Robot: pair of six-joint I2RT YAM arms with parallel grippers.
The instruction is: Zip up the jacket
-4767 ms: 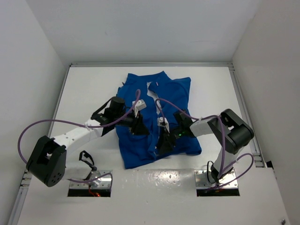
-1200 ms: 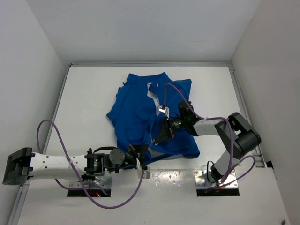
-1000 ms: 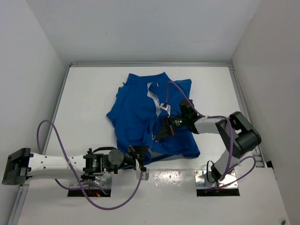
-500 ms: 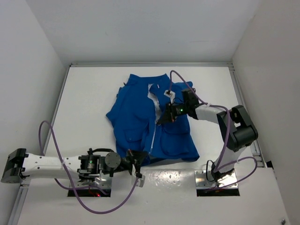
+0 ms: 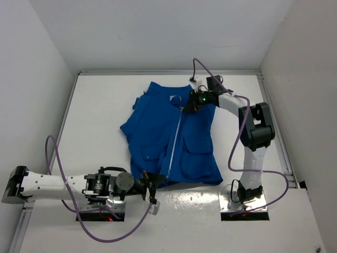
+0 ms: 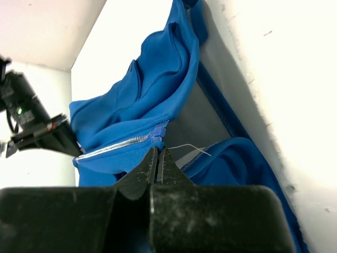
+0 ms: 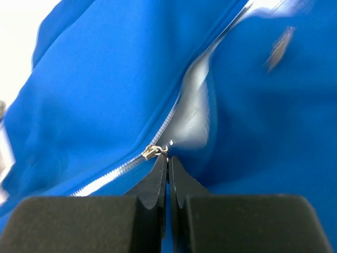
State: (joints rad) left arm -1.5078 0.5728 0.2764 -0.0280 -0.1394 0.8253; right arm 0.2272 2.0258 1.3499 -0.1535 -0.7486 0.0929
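Note:
The royal-blue jacket (image 5: 152, 132) lies flat in the middle of the table, collar toward the back wall. Its pale zipper (image 5: 176, 138) runs joined from the hem up to near the collar. My right gripper (image 5: 188, 104) is at the collar end, shut on the zipper pull just below the silver slider (image 7: 152, 152); above the slider the front gapes on grey lining (image 7: 197, 113). My left gripper (image 5: 152, 183) is at the near hem, shut on the jacket's bottom edge beside the zipper's lower end (image 6: 156, 132). The right gripper's tips (image 7: 167, 158) and the left gripper's tips (image 6: 159, 152) are pressed together.
White walls close in the table on the left, back and right. Purple cables loop from both arms, one over the near left table (image 5: 52, 153). Metal mounting plates (image 5: 244, 204) sit at the near edge. The right arm's elbow (image 5: 256, 129) stands just right of the jacket.
The right gripper has travelled up the front from mid-jacket to the collar, with the zipper joined behind it. The left gripper has drawn slightly back toward the near edge, and the jacket lies straighter.

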